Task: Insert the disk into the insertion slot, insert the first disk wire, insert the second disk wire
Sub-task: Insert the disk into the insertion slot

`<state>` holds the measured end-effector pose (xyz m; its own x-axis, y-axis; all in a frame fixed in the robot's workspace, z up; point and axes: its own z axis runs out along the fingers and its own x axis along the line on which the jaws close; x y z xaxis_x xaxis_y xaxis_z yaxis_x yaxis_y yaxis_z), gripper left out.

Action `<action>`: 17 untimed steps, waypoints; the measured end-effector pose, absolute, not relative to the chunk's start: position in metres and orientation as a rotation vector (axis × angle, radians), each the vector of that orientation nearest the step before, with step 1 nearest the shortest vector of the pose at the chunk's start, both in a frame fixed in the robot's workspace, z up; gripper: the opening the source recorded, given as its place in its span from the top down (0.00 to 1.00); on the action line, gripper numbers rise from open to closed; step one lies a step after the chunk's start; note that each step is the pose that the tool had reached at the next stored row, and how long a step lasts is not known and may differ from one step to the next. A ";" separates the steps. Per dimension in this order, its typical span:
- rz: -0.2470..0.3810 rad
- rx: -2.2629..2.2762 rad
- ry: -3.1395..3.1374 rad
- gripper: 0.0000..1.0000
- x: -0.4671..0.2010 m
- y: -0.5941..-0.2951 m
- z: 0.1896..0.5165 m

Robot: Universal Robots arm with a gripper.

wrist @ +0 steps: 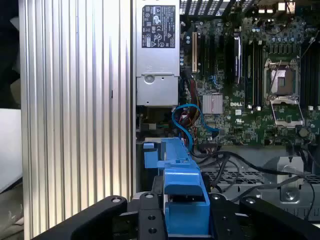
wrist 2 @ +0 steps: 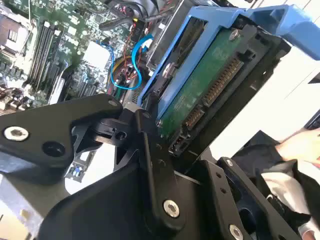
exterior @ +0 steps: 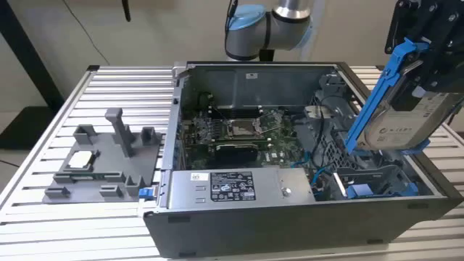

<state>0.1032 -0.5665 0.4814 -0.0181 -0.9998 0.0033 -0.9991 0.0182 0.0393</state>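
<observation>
The disk (exterior: 401,120), a silver-grey drive with a pale label clipped in a bright blue carrier, hangs steeply tilted at the exterior view's right, above the open case (exterior: 239,231). The second wrist view shows its green circuit board (wrist 2: 210,85).

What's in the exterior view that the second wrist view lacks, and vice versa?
Exterior view adds: the grey fixture tray, the arm's blue-capped joint, the label side of the disk. Second wrist view adds: the disk's green circuit board and a hand. Both: the gripper shut on the disk, tilted above the open case, and the motherboard.
</observation>
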 end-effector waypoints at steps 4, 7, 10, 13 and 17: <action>-0.040 2.180 -2.220 0.67 0.103 -0.567 0.481; -0.040 2.180 -2.220 0.67 0.103 -0.567 0.481; -0.040 2.180 -2.220 0.67 0.103 -0.567 0.481; -0.040 2.180 -2.220 0.67 0.103 -0.567 0.480; -0.040 2.180 -2.220 0.67 0.103 -0.567 0.476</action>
<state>0.1033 -0.5673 0.4755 -0.0181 -0.9998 0.0033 -0.9991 0.0182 0.0393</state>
